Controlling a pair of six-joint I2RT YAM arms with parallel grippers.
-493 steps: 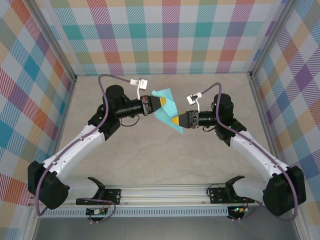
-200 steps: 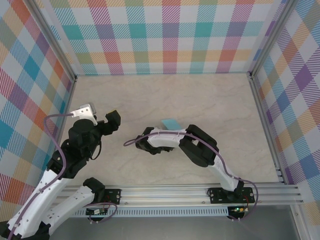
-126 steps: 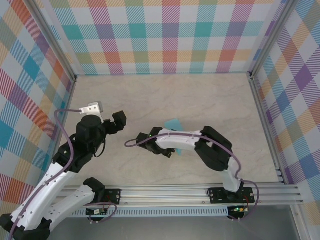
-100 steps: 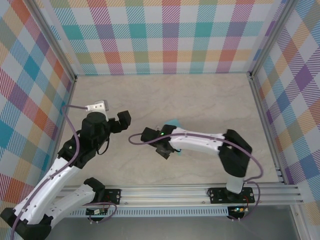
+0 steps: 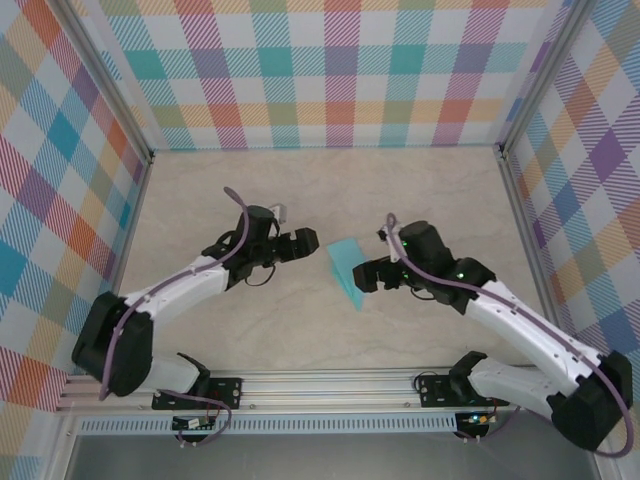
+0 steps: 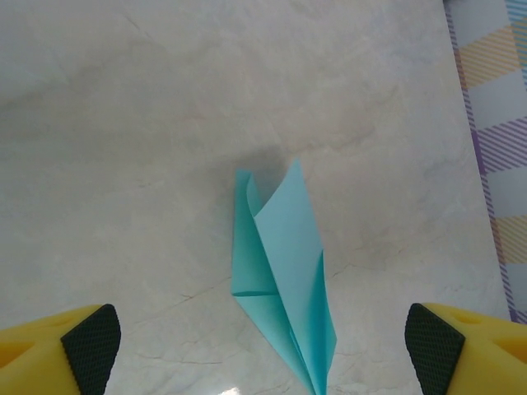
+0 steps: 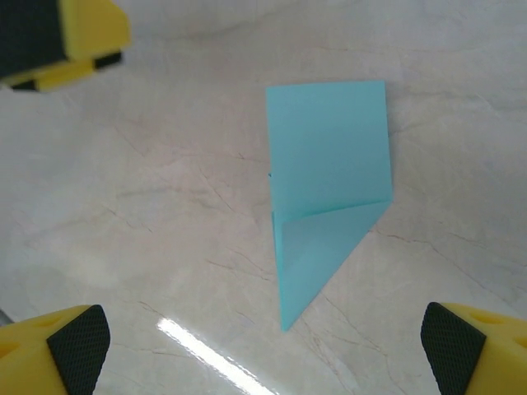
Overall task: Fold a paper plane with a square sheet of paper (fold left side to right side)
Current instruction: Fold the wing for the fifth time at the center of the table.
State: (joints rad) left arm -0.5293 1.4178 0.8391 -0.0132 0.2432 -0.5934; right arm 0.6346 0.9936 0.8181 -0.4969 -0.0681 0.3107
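Observation:
The square sheet of paper (image 5: 345,268), light turquoise, lies flat on the table folded into a slim pointed dart, its tip toward the near edge. In the left wrist view the paper (image 6: 284,280) shows a centre crease and one slightly raised flap. In the right wrist view the paper (image 7: 328,185) has a square end and a pointed end. My left gripper (image 5: 306,241) hovers just left of it, open and empty (image 6: 262,350). To the paper's right my right gripper (image 5: 368,275) also stands open and empty (image 7: 265,346). Neither touches the paper.
The beige marble-look table (image 5: 300,190) is boxed in by checkered walls (image 5: 340,70) at the back and both sides. An aluminium rail (image 5: 320,385) with the arm bases runs along the near edge. A yellow finger of the left gripper (image 7: 58,37) is visible in the right wrist view.
The left arm has swung in from the left toward the paper. The right arm has drawn back off the paper to its right, its gripper now open. The paper lies uncovered.

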